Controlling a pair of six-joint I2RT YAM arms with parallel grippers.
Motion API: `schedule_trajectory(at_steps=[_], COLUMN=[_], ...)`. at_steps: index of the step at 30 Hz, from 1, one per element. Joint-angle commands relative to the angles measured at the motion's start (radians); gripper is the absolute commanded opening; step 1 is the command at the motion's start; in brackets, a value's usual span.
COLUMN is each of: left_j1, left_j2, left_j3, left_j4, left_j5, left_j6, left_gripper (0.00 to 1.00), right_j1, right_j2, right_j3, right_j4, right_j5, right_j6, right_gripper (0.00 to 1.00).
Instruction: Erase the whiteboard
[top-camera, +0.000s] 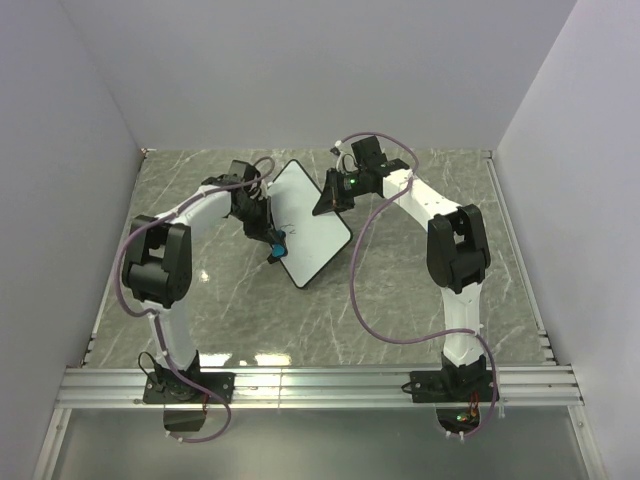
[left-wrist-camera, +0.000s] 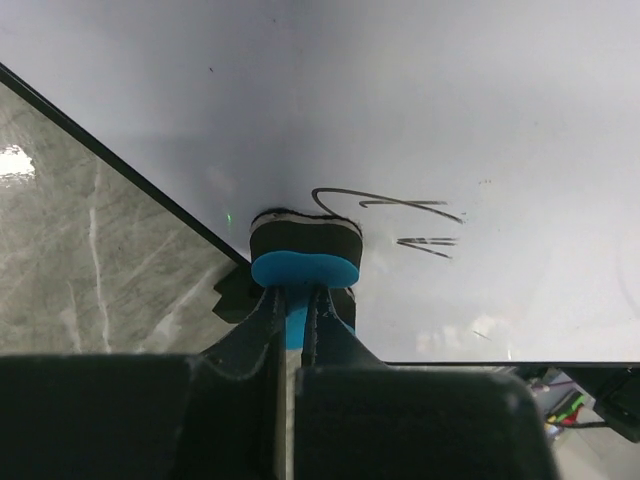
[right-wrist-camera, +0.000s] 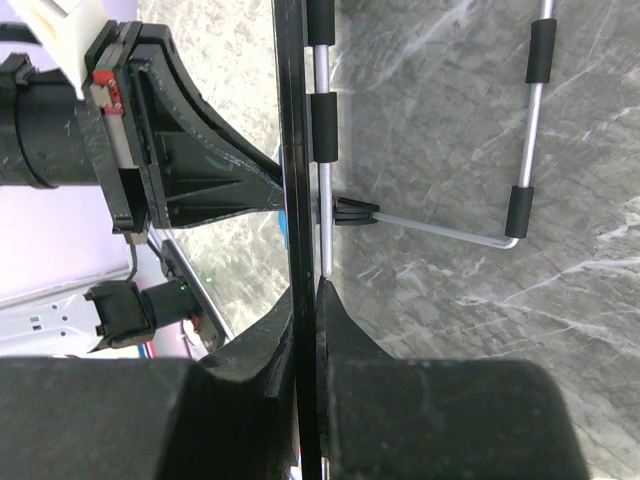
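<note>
Now left claw (left-wrist-camera: 295, 300) grips blue eraser (left-wrist-camera: 305, 268) beside scribbles (left-wrist-camera: 400, 205); right claw (right-wrist-camera: 304, 288) clamps whiteboard (top-camera: 312, 222).

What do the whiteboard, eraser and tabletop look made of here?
Whiteboard: smooth glossy white panel, faint sheen, thin black edge; likely coated board or plastic.
Eraser: blue foam-like body over a dark felt-like pad, probably.
Tabletop: grey marble-pattern surface with glare spots, so polished; real stone or laminate, cannot tell.

A: What colour is the board (top-camera: 312, 228)?
B: White, with a thin black edge and black scribbles (left-wrist-camera: 400, 203).
A: The eraser (left-wrist-camera: 305, 268)?
B: Blue, with a black pad.
A: The table (top-camera: 400, 300)?
B: Grey marble with pale veins.
A: The cables (top-camera: 353, 285)?
B: Mauve.
</note>
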Motion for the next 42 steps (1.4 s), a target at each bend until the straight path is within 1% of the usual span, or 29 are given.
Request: schedule_trajectory(at_steps=[1, 4, 7, 8, 10, 11, 13, 14, 17, 19, 21, 24, 25, 30, 35, 37, 40, 42], left_j1=[0.026, 0.009, -0.021, -0.049, -0.086, -0.127, -0.166, -0.187, -0.190, -0.184, -0.154, -0.111, -0.095, 0.035, 0.061, 0.057, 0.032, -0.009], left_j2=[0.100, 0.102, 0.069, 0.057, 0.036, 0.040, 0.066, 0.074, 0.068, 0.071, 0.089, 0.117, 0.123, 0.174, 0.232, 0.226, 0.183, 0.135], left_j3=[0.081, 0.116, 0.104, 0.092, 0.093, 0.125, 0.170, 0.196, 0.202, 0.216, 0.240, 0.269, 0.271, 0.271, 0.315, 0.293, 0.202, 0.132], left_j4=[0.187, 0.184, 0.206, 0.212, 0.203, 0.183, 0.126, 0.126, 0.172, 0.174, 0.175, 0.152, 0.152, 0.169, 0.121, 0.131, 0.183, 0.227], left_j5=[-0.253, -0.210, -0.088, -0.014, 0.040, 0.066, 0.060, 0.057, 0.010, -0.056, -0.032, -0.072, -0.108, -0.121, -0.141, -0.119, -0.081, -0.047], left_j6=[0.064, 0.070, 0.092, 0.098, 0.118, 0.126, 0.133, 0.124, 0.057, 0.020, 0.009, -0.005, -0.012, -0.052, -0.017, -0.014, -0.018, -0.014], left_gripper=[0.00, 0.00, 0.00, 0.00, 0.00, 0.00, 0.00, 0.00, 0.00, 0.00, 0.00, 0.00, 0.00, 0.00, 0.00, 0.00, 0.00, 0.00], right_j1=[0.065, 0.063, 0.063, 0.063, 0.065, 0.063, 0.065, 0.063, 0.065, 0.063, 0.063, 0.065, 0.063, 0.065, 0.063, 0.063, 0.063, 0.062], right_j2=[-0.006, -0.003, 0.001, 0.004, 0.009, 0.011, 0.015, 0.017, 0.015, 0.009, 0.005, 0.000, -0.006, -0.020, -0.017, -0.014, -0.009, -0.011], right_j3=[-0.040, -0.032, -0.022, -0.020, -0.017, -0.017, -0.015, -0.015, -0.018, -0.022, -0.028, -0.035, -0.038, -0.058, -0.055, -0.048, -0.040, -0.040], right_j4=[-0.151, -0.158, -0.161, -0.160, -0.158, -0.157, -0.155, -0.154, -0.152, -0.155, -0.154, -0.158, -0.158, -0.160, -0.161, -0.161, -0.163, -0.160], right_j5=[-0.012, -0.004, -0.003, -0.001, -0.001, -0.003, -0.003, -0.001, -0.001, -0.001, 0.000, 0.003, 0.003, 0.005, 0.003, 0.002, 0.002, 0.002], right_j6=[0.001, -0.003, -0.003, -0.002, -0.002, 0.001, 0.001, 0.003, 0.003, 0.001, 0.000, -0.005, -0.006, -0.015, -0.017, -0.015, -0.014, -0.011], right_gripper=[0.00, 0.00, 0.00, 0.00, 0.00, 0.00, 0.00, 0.00, 0.00, 0.00, 0.00, 0.00, 0.00, 0.00, 0.00, 0.00, 0.00, 0.00])
